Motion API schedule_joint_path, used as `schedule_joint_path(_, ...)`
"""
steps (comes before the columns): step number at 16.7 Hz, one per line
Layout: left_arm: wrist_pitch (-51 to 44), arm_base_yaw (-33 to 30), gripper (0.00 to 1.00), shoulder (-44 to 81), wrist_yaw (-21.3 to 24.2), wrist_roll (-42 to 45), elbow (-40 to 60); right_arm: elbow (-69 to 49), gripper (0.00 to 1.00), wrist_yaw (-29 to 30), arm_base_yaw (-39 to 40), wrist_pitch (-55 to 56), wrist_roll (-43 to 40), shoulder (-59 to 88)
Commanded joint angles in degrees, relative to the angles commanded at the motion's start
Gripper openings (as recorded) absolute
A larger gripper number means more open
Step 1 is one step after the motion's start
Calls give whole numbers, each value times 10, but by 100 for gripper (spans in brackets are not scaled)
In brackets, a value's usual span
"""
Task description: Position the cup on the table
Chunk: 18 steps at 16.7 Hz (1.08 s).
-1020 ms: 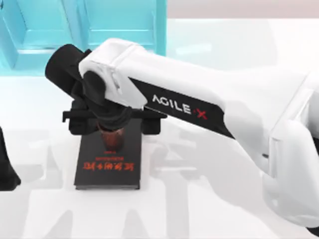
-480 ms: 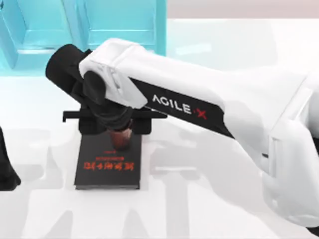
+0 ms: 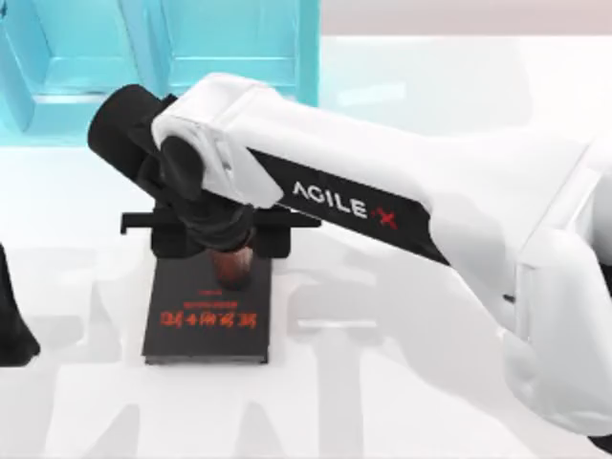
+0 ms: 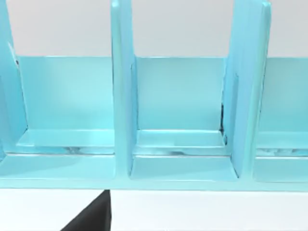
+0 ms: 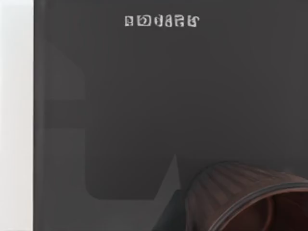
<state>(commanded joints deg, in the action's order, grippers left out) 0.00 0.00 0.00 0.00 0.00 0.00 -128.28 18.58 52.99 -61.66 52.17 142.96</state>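
Note:
The cup, a small coppery tumbler, stands on the far end of a black book with red lettering. My right gripper hangs straight over it, its black finger blocks drawn in on either side, shut on the cup. The right wrist view has the cup's ribbed wall and dark rim above the book's black cover, with a strip of white table beside it. The book rests on the table. My left arm is parked at the table's left edge.
A turquoise shelf unit stands at the back left, just behind the gripper; its open compartments face the left wrist camera. My right arm's white link crosses the table from the right. White table lies in front of and right of the book.
The right gripper's finger blocks have drawn inward from a wide spread. The cup has shifted a little to the right on the book. The left arm has not moved.

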Motion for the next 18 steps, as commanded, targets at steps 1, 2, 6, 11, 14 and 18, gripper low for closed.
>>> schedule_joint_path(1,0,0,100,0,0,0,0,0,0,0,2,0,1,-1)
schedule_joint_path(2,0,0,100,0,0,0,0,-2,0,0,2,-1,1,-1)
schedule_joint_path(6,0,0,100,0,0,0,0,-52,0,0,3,-44,1,8)
schedule_joint_path(11,0,0,100,0,0,0,0,-138,0,0,2,-119,1,19)
schedule_joint_path(14,0,0,100,0,0,0,0,-153,0,0,1,-132,0,20)
schedule_joint_path(18,0,0,100,0,0,0,0,-145,0,-1,1,-127,-2,13)
